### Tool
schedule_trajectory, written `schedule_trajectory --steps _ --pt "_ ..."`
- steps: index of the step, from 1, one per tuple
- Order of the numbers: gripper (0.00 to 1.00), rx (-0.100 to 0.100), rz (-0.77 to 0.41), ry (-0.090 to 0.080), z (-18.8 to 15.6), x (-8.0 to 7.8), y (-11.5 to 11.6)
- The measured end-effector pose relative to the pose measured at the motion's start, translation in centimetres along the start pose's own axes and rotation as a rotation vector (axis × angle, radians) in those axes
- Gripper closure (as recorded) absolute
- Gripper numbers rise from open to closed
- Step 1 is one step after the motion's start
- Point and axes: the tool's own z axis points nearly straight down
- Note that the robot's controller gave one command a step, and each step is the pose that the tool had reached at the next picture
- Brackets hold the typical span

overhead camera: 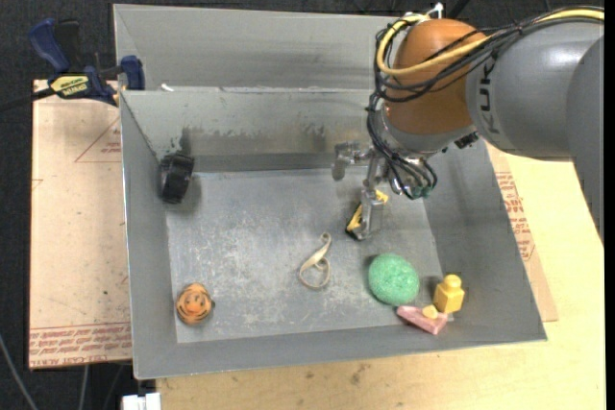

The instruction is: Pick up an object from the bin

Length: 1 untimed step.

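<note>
My gripper (366,206) hangs over the middle right of the bin, its fingers drawn close together. A small yellow and black thing (357,225) sits between the fingertips, just above the floor. A beige looped strap (315,266) lies on the floor a little to the front left of it. A green spongy ball (393,278) rests to the front right, close below the gripper.
A yellow toy piece (449,293) and a pink piece (424,319) lie by the front right corner. An orange ball with a face (194,303) sits at the front left. A black object (176,178) leans at the back left wall.
</note>
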Motion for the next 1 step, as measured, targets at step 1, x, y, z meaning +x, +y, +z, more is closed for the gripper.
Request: schedule_trajectory --steps 1 --pt "0.0 -0.001 -0.106 0.009 2.72 1.01 -3.21"
